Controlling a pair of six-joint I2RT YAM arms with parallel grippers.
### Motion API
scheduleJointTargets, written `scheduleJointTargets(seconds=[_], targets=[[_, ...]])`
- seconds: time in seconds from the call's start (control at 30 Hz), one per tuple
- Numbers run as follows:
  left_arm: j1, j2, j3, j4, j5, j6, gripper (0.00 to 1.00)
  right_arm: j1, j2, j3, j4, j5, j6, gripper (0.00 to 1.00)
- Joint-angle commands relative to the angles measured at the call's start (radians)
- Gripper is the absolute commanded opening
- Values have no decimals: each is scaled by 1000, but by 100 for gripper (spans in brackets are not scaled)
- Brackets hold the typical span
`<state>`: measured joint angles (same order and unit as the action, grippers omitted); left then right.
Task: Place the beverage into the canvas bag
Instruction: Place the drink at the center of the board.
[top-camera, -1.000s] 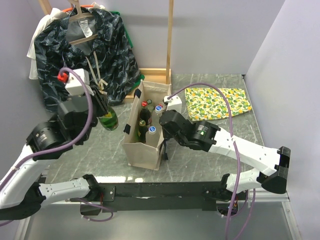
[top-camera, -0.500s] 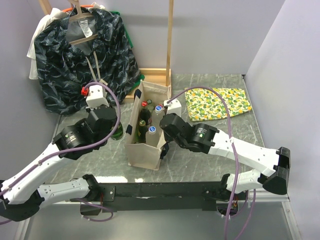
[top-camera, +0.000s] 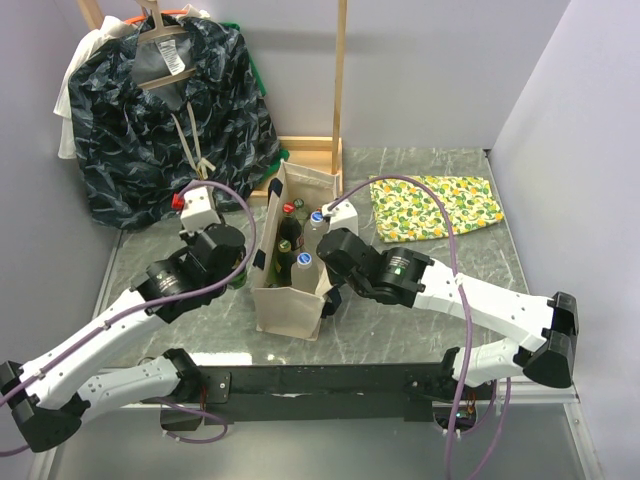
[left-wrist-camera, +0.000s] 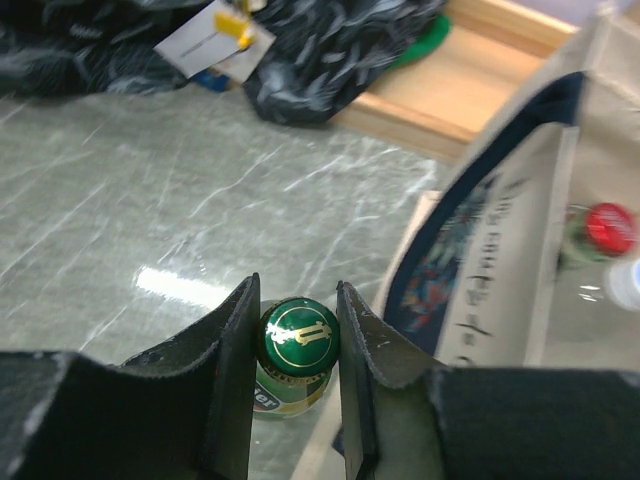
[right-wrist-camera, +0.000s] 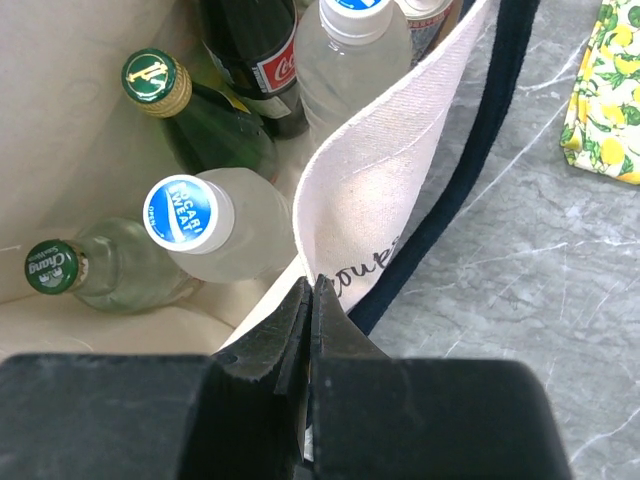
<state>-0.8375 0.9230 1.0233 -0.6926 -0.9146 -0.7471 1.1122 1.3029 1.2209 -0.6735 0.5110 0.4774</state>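
The beverage is a green glass bottle with a green and gold cap (left-wrist-camera: 298, 336). My left gripper (left-wrist-camera: 296, 292) is shut on its neck, one finger on each side of the cap. It hangs upright just outside the left wall of the canvas bag (left-wrist-camera: 520, 250). In the top view the left gripper (top-camera: 238, 268) hides most of the bottle. The beige canvas bag (top-camera: 288, 295) stands open mid-table with several bottles (right-wrist-camera: 188, 213) inside. My right gripper (right-wrist-camera: 312, 287) is shut on the bag's right rim (right-wrist-camera: 380, 190), also seen from above (top-camera: 332, 290).
A dark patterned garment (top-camera: 170, 110) hangs on a wooden rack (top-camera: 340, 80) at the back left. A lemon-print cloth (top-camera: 435, 205) lies at the back right. Walls close in on both sides of the marble table (top-camera: 190, 320).
My left arm has swung right and down from the garment side, carrying the green bottle to the bag's left wall. The right gripper has stayed on the rim.
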Motion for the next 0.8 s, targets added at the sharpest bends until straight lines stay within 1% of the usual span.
scheduleJointTargets(seconds=[0.0,0.23,0.47,0.77], targets=[[43,-55,-32,162,-66,-72,1,8,19,2,-52,-40,-23,0],[101,-9,-89,209,-55,-101,1,6,21,2,-46,-39,-52,0],[164,33,-144,254,13,-103,1,8,9,-37,-31,-42,-62,0],[173,36,-215,278,63,-113,1,6,7,-57,-29,-49,-43,0]])
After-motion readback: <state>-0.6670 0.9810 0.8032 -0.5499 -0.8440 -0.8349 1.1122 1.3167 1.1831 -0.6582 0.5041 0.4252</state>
